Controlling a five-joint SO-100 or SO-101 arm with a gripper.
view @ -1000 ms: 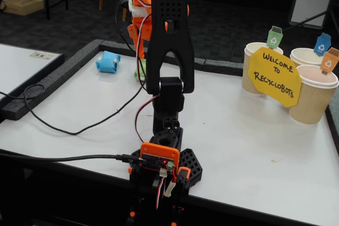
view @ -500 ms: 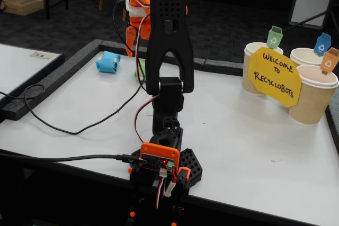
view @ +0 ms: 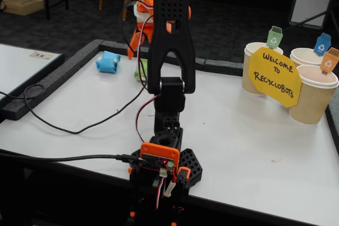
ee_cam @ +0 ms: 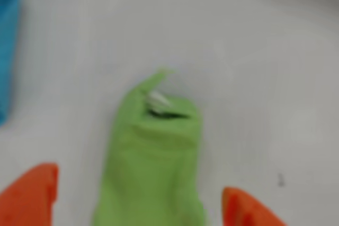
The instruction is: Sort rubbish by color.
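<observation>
In the wrist view a light green paper wad (ee_cam: 153,152) lies on the white table, between the two orange fingers (ee_cam: 32,194) of my gripper (ee_cam: 139,181). The jaws stand wide apart on either side of it, with a gap at each side. A light blue wad (ee_cam: 8,46) shows at the left edge. In the fixed view the blue wad (view: 108,62) sits at the far left of the table. The green wad (view: 140,70) peeks out beside the black arm link. The gripper (view: 139,46) hangs above it, mostly hidden by the arm.
Three paper cups stand at the right in the fixed view: one with a green tag (view: 256,70), one with a blue tag (view: 304,55), one with an orange tag (view: 312,99). A yellow sign (view: 274,76) leans on them. A black cable (view: 63,128) crosses the table's left. A dark raised border (view: 74,59) rims the table.
The arm's orange wrist and gripper have shifted slightly right and lower over the green wad. Neither wad has moved.
</observation>
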